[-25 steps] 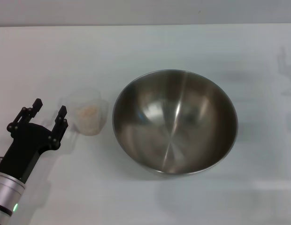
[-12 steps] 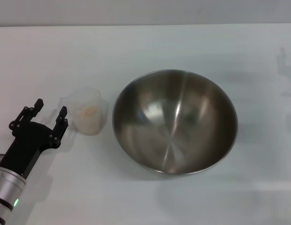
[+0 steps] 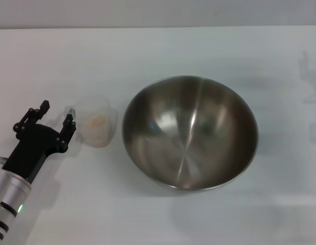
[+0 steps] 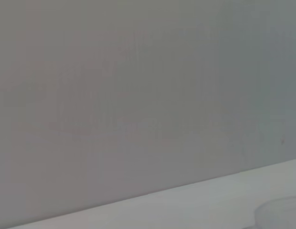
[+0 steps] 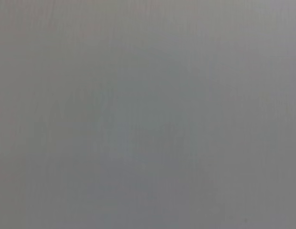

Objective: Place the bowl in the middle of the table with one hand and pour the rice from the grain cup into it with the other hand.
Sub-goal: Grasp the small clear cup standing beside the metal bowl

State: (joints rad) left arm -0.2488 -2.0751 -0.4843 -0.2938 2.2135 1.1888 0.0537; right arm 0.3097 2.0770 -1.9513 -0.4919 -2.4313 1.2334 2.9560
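Observation:
The steel bowl (image 3: 190, 131) stands empty near the middle of the white table (image 3: 158, 51). The clear grain cup (image 3: 97, 122) stands upright just left of the bowl, with pale rice (image 3: 97, 122) inside. My left gripper (image 3: 57, 114) is open, low over the table just left of the cup, its nearer finger close to the cup's wall. A faint curved rim, perhaps the cup, shows at the edge of the left wrist view (image 4: 279, 212). My right gripper is out of view; its wrist view shows only plain grey.
The table's far edge (image 3: 158, 27) runs along the top of the head view. Nothing else stands on the table.
My left gripper has moved forward and slightly right, closer to the cup. The cup and the bowl have not moved.

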